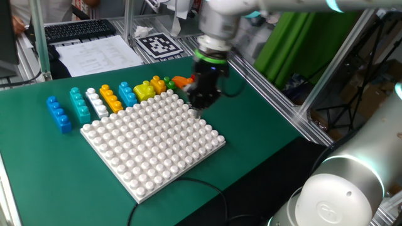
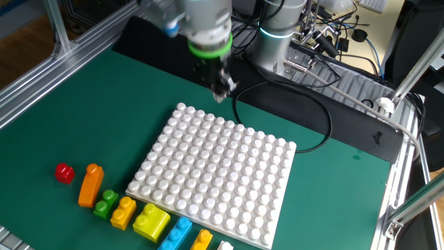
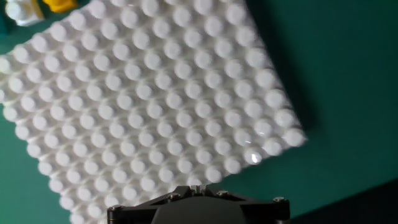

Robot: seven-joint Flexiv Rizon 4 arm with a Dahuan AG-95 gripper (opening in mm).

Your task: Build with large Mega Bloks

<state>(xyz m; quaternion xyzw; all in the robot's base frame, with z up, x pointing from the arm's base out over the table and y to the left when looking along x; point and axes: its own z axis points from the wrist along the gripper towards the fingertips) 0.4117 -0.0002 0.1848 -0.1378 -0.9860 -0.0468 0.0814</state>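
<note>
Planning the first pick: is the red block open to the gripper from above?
Probably yes: the red block sits apart at the row's end, only the orange block nearby; the shut gripper must open first.

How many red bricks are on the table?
1. The red brick sits at the row's end, beside the orange brick; the arm could hide others.

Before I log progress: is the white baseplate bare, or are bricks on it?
Bare. The baseplate shows only open white studs in all views; the bricks lie in a row beside it.
</note>
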